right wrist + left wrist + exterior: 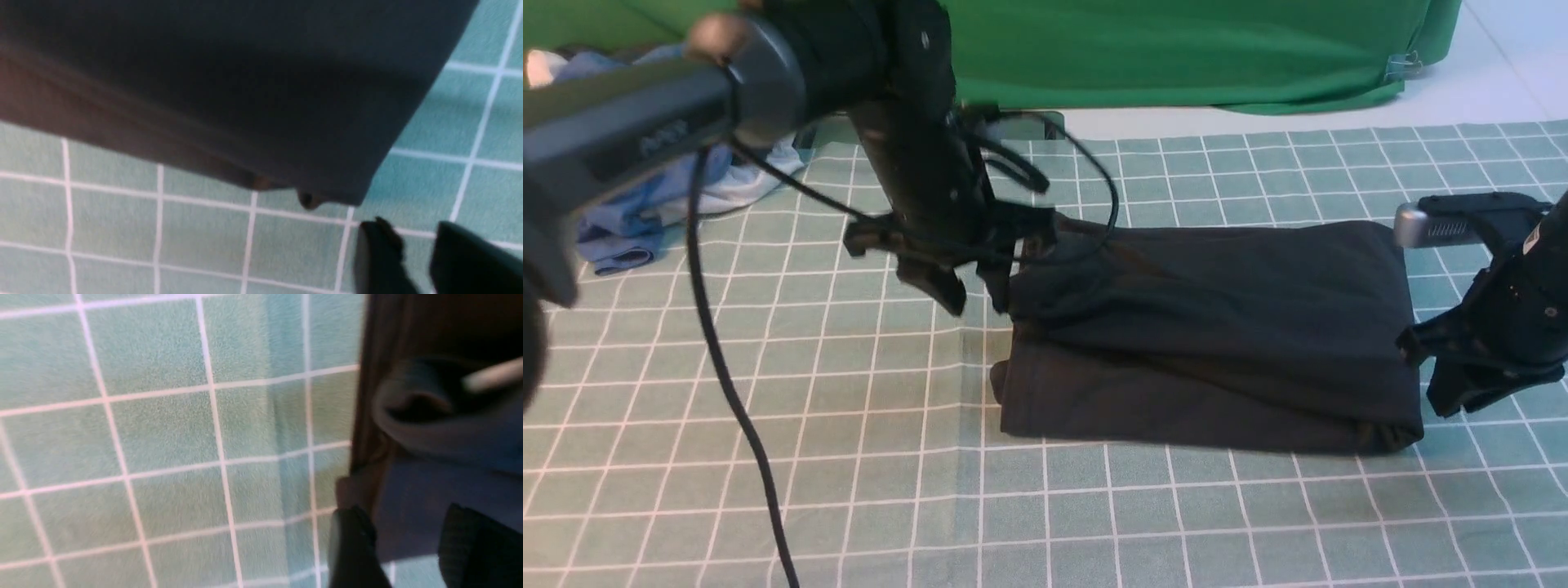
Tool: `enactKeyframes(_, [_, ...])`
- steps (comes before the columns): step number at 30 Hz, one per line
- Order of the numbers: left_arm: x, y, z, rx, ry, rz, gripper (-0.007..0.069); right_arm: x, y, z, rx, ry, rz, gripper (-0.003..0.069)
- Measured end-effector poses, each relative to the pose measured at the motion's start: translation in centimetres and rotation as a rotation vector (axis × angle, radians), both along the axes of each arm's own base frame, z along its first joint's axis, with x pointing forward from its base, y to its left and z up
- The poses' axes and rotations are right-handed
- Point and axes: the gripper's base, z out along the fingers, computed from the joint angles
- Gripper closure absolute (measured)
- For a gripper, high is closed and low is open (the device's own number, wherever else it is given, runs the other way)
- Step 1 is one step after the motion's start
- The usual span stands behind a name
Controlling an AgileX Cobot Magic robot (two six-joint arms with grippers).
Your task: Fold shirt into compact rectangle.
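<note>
from my seat the left end effector is partly lost behind its own dark wrist and trailing cable in the front view, and the picture is smeared there; the left wrist view shows its two fingers parted with dark cloth below them, not pinched, so i read it as open. the right end effector is cut off at the front view's right edge; in the right wrist view its fingers stand apart over bare checked cloth, empty, so open too.

the shirt lies folded into a rough rectangle on the bench, between the two end effectors. its left edge sits right at the left fingers, touching or nearly so; i cannot tell which. its right edge is just beside the right end effector, apart from it. the chest print and neck label are not readable from any view; a pale blurred strip shows in the fold, unclear what.

further out, blue and white garments are heaped at the far left, half hidden by the left arm. a green backdrop hangs behind.
</note>
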Motion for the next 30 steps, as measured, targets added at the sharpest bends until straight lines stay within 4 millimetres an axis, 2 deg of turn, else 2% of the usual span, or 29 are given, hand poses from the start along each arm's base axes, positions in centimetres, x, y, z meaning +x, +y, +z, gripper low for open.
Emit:
enactKeyframes(3, [-0.7, 0.3, 1.6, -0.006, -0.017, 0.001, 0.0245, 0.1, 0.1, -0.3, 0.011, 0.009, -0.006, 0.0277])
enactKeyframes(6, [-1.2, 0.6, 1.6, -0.002, -0.009, 0.01, 0.0211, 0.1, 0.1, -0.4, 0.012, 0.011, -0.006, 0.0234])
enactKeyframes(7, [-1.5, 0.7, 0.9, 0.007, 0.022, 0.027, 0.0193, 0.1, 0.1, -0.4, 0.013, 0.01, -0.006, 0.0217])
enactKeyframes(8, [-1.6, 0.7, 0.7, 0.008, 0.026, 0.028, 0.0191, 0.1, 0.1, -0.4, 0.013, 0.01, -0.006, 0.0216])
enactKeyframes(13, [-3.2, 0.5, -3.0, -0.045, 0.156, 0.082, 0.0172, 0.2, 0.1, -0.4, 0.013, 0.002, -0.006, 0.0208])
enactKeyframes(17, [-3.5, 0.1, -5.3, -0.132, 0.133, 0.115, 0.0172, 0.5, 0.2, -0.3, 0.023, -0.03, -0.025, 0.0208])
enactKeyframes(21, [-3.2, -0.1, -6.5, -0.152, 0.105, 0.133, 0.0172, 0.8, 0.3, -0.3, 0.04, -0.06, -0.052, 0.0208])
enactKeyframes(30, [-3.1, -1.1, -9.5, -0.162, 0.17, 0.153, 0.0173, 1.0, 0.3, -0.3, 0.041, -0.084, -0.056, 0.0208])
